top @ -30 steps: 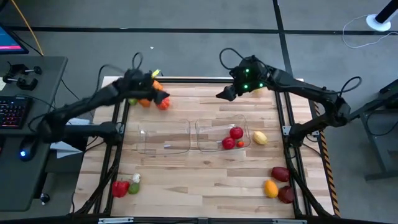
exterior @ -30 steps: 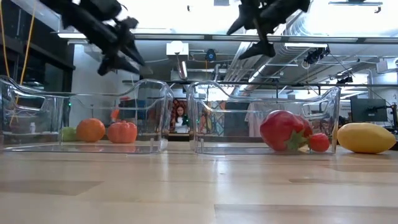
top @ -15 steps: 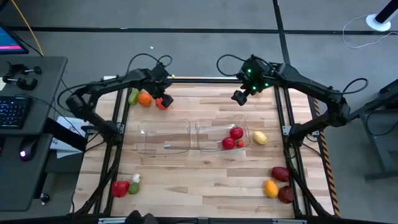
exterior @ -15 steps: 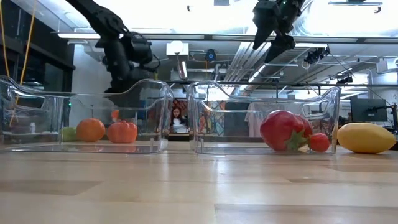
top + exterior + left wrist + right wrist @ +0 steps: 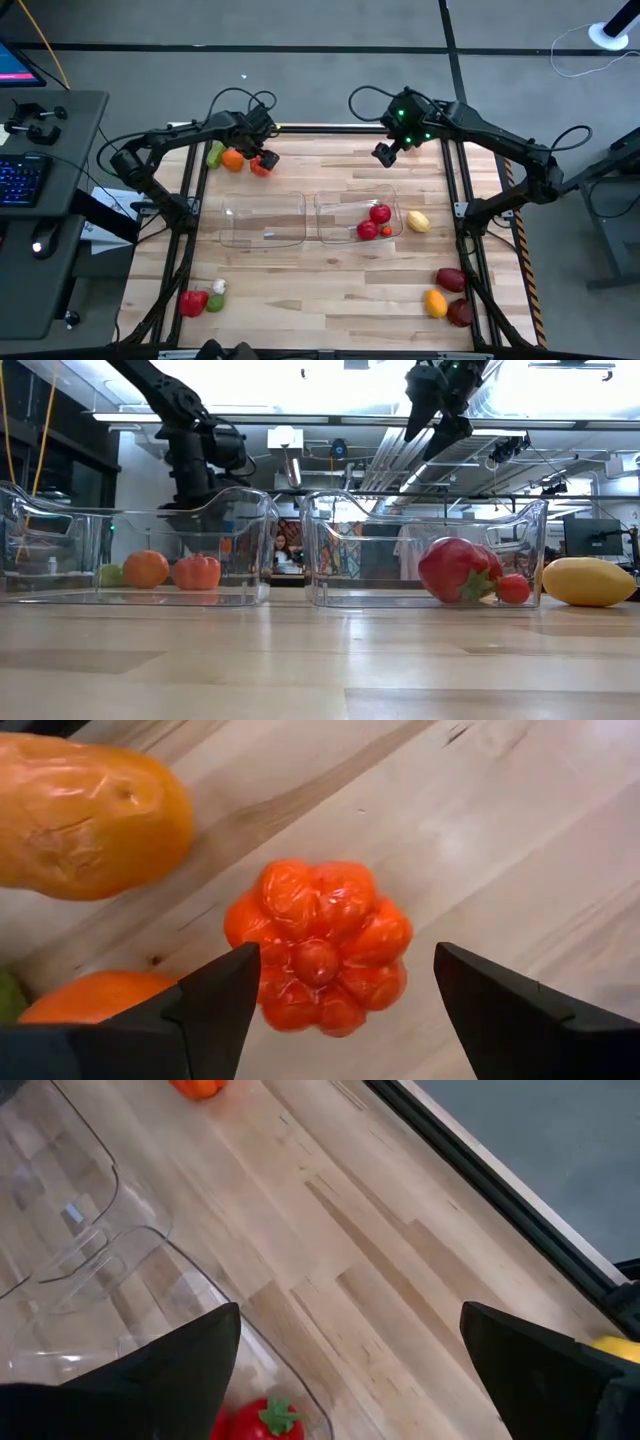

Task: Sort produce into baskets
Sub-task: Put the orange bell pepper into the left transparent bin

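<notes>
Butcher-block table (image 5: pixel 330 290) under both arms. Left gripper (image 5: pixel 262 157) hangs at the far left corner, fingers (image 5: pixel 215 1005) spread wide and empty, straddling the ribbed orange pumpkin (image 5: pixel 318 945) beside two orange pieces. Right gripper (image 5: pixel 384 153) hovers high near the far edge, spread wide, holding nothing. Left basket (image 5: pixel 263 219) sits empty; right basket (image 5: pixel 358 215) holds red produce (image 5: pixel 379 213). A yellow piece (image 5: pixel 418 221) lies just outside.
</notes>
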Controlling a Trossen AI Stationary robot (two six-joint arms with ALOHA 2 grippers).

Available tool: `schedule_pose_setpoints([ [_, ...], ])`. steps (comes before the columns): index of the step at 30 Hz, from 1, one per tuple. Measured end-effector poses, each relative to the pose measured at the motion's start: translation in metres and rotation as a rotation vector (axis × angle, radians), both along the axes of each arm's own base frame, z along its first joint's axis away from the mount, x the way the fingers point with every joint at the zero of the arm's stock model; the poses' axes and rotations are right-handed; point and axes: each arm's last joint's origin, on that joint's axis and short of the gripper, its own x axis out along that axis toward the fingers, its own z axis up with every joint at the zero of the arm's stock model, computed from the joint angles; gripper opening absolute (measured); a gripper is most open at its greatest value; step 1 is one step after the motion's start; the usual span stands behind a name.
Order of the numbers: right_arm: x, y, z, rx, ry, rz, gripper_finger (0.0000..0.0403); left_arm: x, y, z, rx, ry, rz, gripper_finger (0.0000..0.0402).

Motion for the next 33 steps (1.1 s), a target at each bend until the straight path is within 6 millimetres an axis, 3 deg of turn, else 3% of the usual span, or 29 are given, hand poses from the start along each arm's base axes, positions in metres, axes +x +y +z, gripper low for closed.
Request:
schedule_pose_setpoints([
  [11, 0.0008, -0.0004, 0.0001, 0.011, -0.013, -0.023, 0.0369, 0.0031, 0.0044, 0.0021, 0.018, -0.06, 0.051, 0.0287],
  [21, 0.001, -0.0006, 0.0001, 0.022, -0.021, -0.043, 0.0369, 0.0056, 0.0038, 0.0027, -0.006, -0.105, -0.042, 0.0292],
  [33, 0.004, -0.0022, 0.0026, -0.002, -0.057, -0.038, 0.0369, -0.001, -0.0022, 0.0001, -0.034, -0.002, -0.092, 0.0394],
])
